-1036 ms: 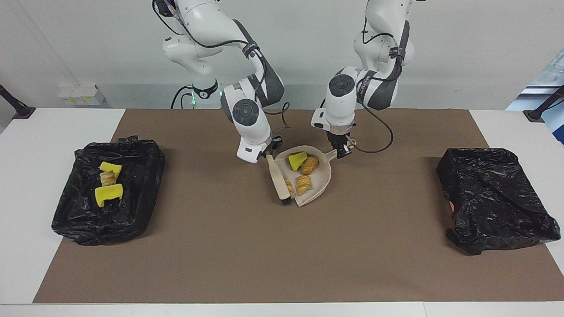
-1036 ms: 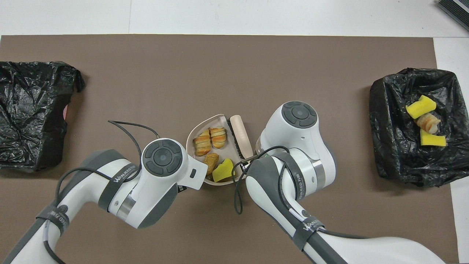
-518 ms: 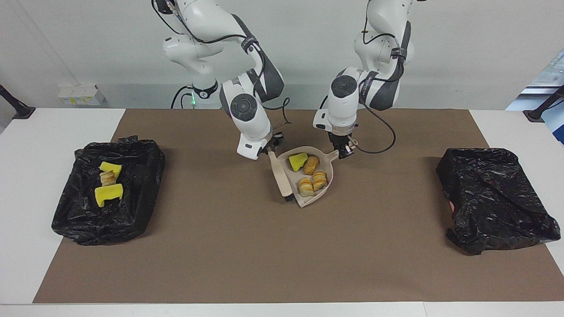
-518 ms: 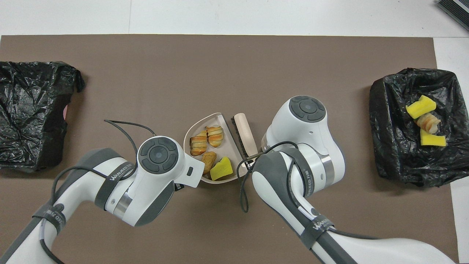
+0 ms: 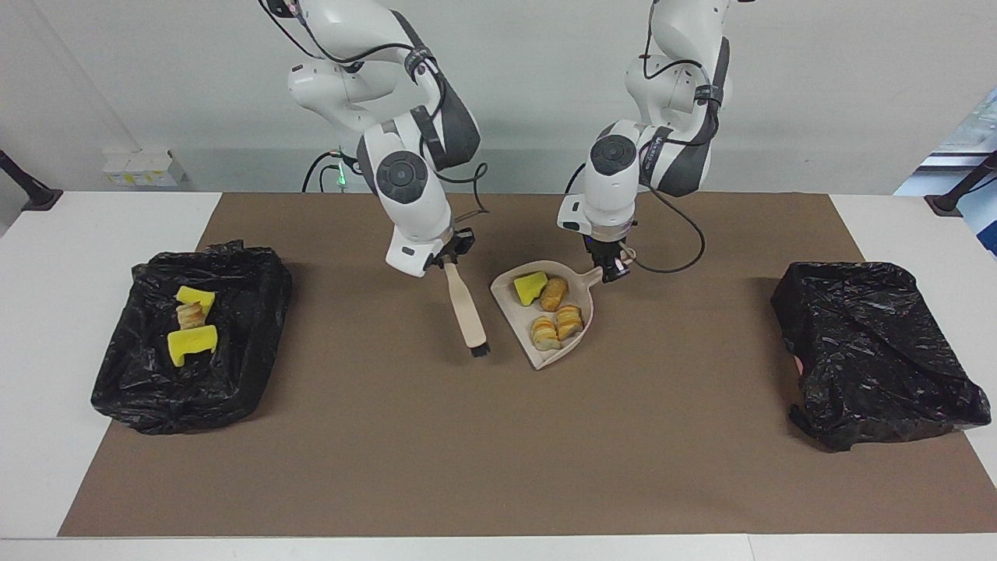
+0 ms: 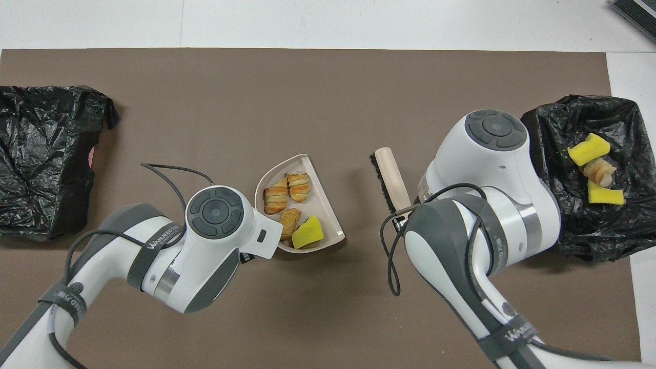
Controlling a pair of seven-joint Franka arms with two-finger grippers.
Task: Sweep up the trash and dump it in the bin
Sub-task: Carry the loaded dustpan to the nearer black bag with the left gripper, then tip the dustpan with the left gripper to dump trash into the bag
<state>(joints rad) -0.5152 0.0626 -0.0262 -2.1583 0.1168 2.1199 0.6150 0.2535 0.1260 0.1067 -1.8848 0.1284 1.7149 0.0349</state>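
A beige dustpan is over the middle of the brown mat. My left gripper is shut on its handle. In the pan lie one yellow chunk of trash and three golden-brown lumps. My right gripper is shut on the handle of a beige brush. The brush hangs apart from the pan, bristles held well above the mat. The bin, lined in black, sits at the right arm's end and holds two yellow pieces and a bread lump.
A second black-bagged box sits at the left arm's end of the table, its top covered by the bag. The brown mat spreads over most of the white table. A loose cable hangs by each wrist.
My right arm has drawn the brush away from the dustpan's mouth toward the right arm's end. The dustpan has shifted slightly toward the left arm's end, and two lumps slid deeper in.
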